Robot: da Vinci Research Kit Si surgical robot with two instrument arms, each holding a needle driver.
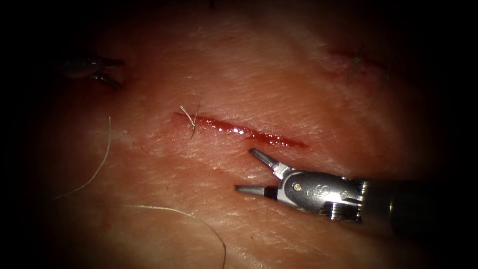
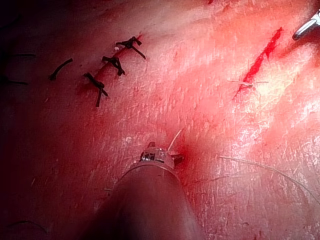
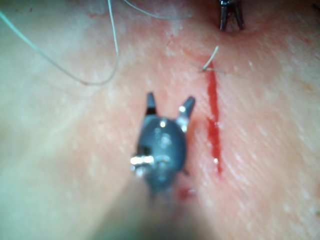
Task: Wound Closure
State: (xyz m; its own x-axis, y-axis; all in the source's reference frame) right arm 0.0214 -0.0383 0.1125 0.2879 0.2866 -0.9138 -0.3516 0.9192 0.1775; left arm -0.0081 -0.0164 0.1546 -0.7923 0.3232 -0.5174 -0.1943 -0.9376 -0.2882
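Observation:
A short red cut (image 1: 239, 130) runs across the tissue (image 1: 279, 84). One stitch with short cut ends (image 1: 191, 119) sits at its left end. My right tool (image 1: 244, 169) lies just below the cut's right half, jaws open and holding nothing. The right wrist view shows these jaws (image 3: 170, 100) spread beside the cut (image 3: 214, 125). My left tool (image 1: 115, 72) is far to the upper left of the cut, in shadow. Its jaws (image 3: 231, 25) stand apart beyond the stitch (image 3: 210, 62), with a short piece of pale thread seen between them. Pale loose thread (image 1: 102, 159) lies on the tissue left of the cut.
A second run of pale thread (image 1: 174, 211) curves along the lower left. An older closed cut with black stitches (image 2: 112, 65) lies ahead of the left tool's wrist (image 2: 157, 156). In the endoscope view a stitched cut (image 1: 356, 60) sits at the upper right.

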